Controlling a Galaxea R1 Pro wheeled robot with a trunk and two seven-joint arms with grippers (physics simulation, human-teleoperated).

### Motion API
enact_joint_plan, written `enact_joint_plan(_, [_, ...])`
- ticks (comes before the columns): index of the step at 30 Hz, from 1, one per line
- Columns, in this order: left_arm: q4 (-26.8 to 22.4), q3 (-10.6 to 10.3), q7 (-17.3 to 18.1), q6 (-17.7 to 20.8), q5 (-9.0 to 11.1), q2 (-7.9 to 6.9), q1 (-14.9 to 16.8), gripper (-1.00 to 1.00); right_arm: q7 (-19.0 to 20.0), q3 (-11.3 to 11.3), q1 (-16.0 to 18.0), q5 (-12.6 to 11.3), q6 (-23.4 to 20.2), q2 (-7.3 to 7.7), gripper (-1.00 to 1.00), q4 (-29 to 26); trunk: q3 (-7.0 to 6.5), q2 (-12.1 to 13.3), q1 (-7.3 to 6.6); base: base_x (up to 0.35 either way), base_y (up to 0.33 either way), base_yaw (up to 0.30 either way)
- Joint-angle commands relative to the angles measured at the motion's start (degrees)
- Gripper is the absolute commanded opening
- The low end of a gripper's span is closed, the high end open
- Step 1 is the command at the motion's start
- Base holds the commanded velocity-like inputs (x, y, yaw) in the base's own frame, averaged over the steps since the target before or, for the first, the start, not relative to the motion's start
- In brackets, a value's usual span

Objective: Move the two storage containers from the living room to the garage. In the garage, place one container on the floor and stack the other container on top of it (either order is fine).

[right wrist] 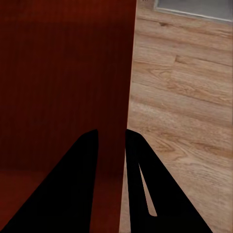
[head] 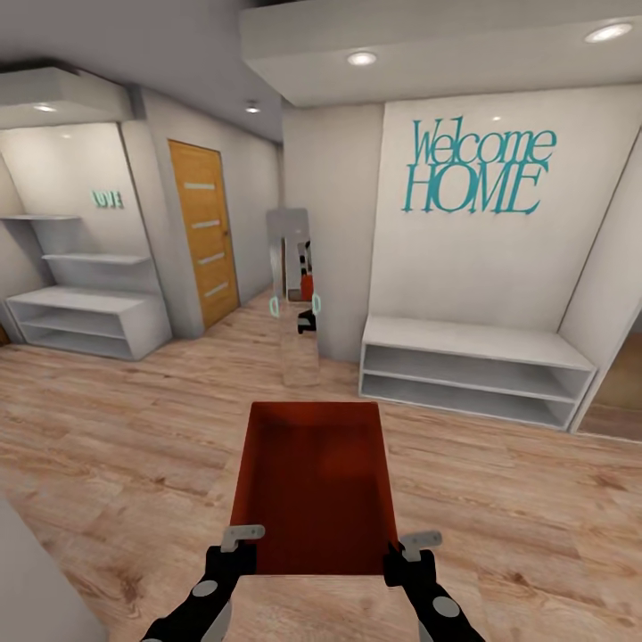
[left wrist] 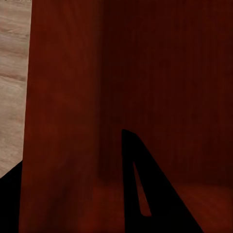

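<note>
Storage container (head: 312, 481) held over wood plank floor (head: 116, 446), left gripper (head: 234, 551) and right gripper (head: 412, 557) each clamped on a side wall.

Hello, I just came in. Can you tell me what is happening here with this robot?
The robot is carrying one orange-red storage container in front of itself. The left gripper pinches the container's left wall and the right gripper pinches its right wall, near the corners closest to the robot. It stands on a light wood plank floor in a hallway, facing a mirror, a white bench shelf and a "Welcome HOME" wall sign. A wooden door is further left.
</note>
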State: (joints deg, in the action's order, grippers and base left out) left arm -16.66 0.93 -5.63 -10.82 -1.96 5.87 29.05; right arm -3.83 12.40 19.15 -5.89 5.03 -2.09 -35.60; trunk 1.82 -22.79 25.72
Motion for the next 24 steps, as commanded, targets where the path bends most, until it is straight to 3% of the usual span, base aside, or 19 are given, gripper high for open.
enact_joint_plan(1, [0.16,0.65,-2.54,-0.25,0.03,-1.65,0.05,-1.0,0.75,0.61,0.1,-0.35,2.87,0.06,-1.0,-0.17,0.13,-0.13,0.07,0.331,0.0,0.0])
enact_joint_plan(24, [0.18,0.65,-2.54,-0.25,0.03,-1.65,0.05,-1.0,0.75,0.61,0.1,-0.4,2.82,0.06,-1.0,-0.17,0.13,-0.13,0.07,0.331,0.0,0.001])
